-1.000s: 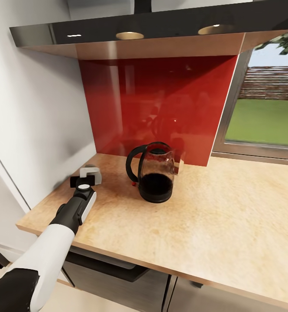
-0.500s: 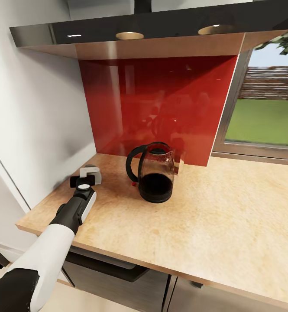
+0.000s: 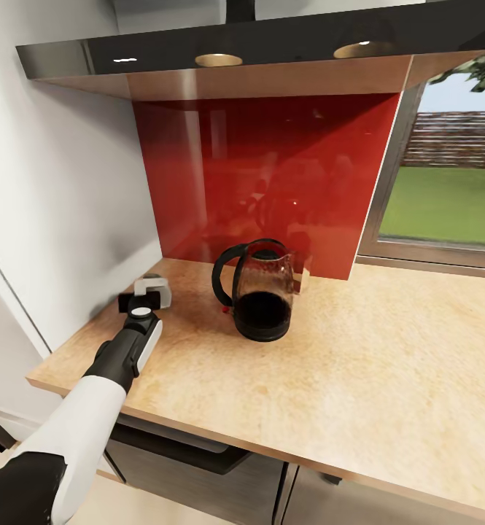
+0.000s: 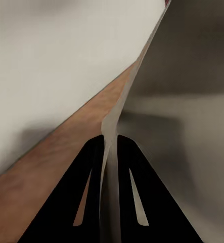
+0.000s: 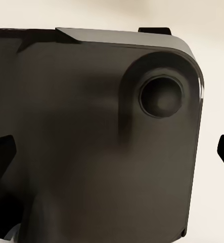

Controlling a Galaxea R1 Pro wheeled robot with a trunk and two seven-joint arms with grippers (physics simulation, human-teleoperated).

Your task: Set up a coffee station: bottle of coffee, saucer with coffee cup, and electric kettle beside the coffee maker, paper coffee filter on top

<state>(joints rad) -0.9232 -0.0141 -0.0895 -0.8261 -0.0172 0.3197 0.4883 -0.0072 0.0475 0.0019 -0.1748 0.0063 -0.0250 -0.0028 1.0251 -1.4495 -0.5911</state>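
Observation:
The electric kettle (image 3: 260, 292), smoky brown glass with a black handle and base, stands on the kitchen countertop (image 3: 388, 364) in front of the red backsplash. My left gripper (image 3: 153, 292) hovers low over the counter's left end, a hand's width left of the kettle. In the left wrist view my left gripper (image 4: 109, 139) is shut on a thin pale sheet (image 4: 123, 98) seen edge-on, which looks like the paper coffee filter. My right gripper (image 5: 114, 152) stands open, its fingertips (image 5: 1, 152) far apart, close before a dark robot panel (image 5: 91, 126). The coffee maker is out of view.
A white wall (image 3: 60, 189) rises right beside the left gripper. A dark hood or cabinet (image 3: 257, 51) overhangs the counter. A window (image 3: 446, 182) lies at the back right. The counter's front edge (image 3: 198, 430) runs above dark cabinets.
My left gripper has crept very slightly up and away with the pale sheet in it. The kettle has not moved.

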